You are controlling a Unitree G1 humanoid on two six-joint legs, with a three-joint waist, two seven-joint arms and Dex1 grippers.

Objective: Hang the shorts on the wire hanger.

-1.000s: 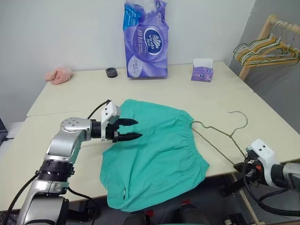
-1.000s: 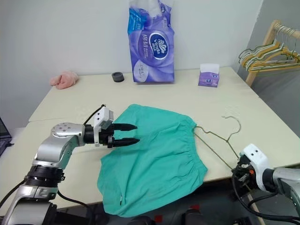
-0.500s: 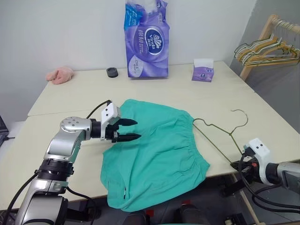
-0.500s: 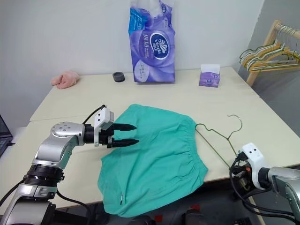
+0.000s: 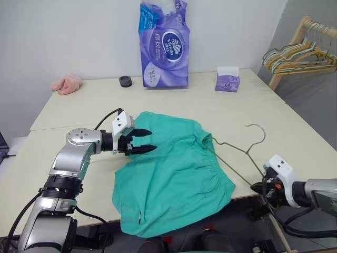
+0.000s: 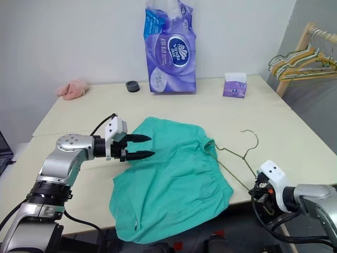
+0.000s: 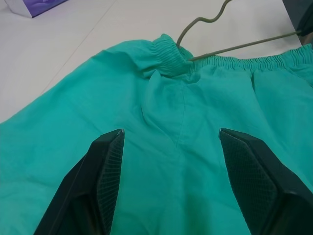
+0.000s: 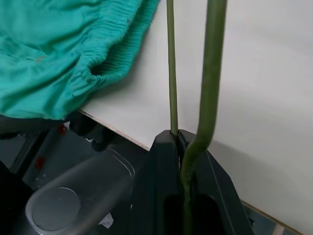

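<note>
So here's where I'm at. The teal-green soft fabric shorts [image 5: 171, 176] are spread flat on the near half of the pale beige table [image 5: 95, 103], with the bottom hem drooping over the near edge. The gathered elastic waistband runs along their right side.

My left pincer [image 5: 146, 141] hovers over the far-left part of the shorts, pointing right, black fingers [image 7: 105, 171] spread wide with nothing between them. In the left wrist view I'm looking straight down the fabric toward the waistband.

My right pincer [image 8: 180, 142] is off the near-right table edge, clamped tight on one corner of the thin olive-gold wire hanger [image 5: 237, 155]. The wire runs from my grip out over the table; the far corner of the triangle sits right at the waistband, touching it or tucked just in, can't tell which. The curved hook points toward the far right.

Far side of the table: a tall purple pack of tissue rolls [image 5: 163, 42], a small black ring [image 5: 125, 81] left of it, a pink cloth lump [image 5: 67, 84] further left, and a small purple tissue box [image 5: 227, 79] to the right. A wooden rack with more wire hangers [image 5: 303, 52] stands off the far right.
</note>
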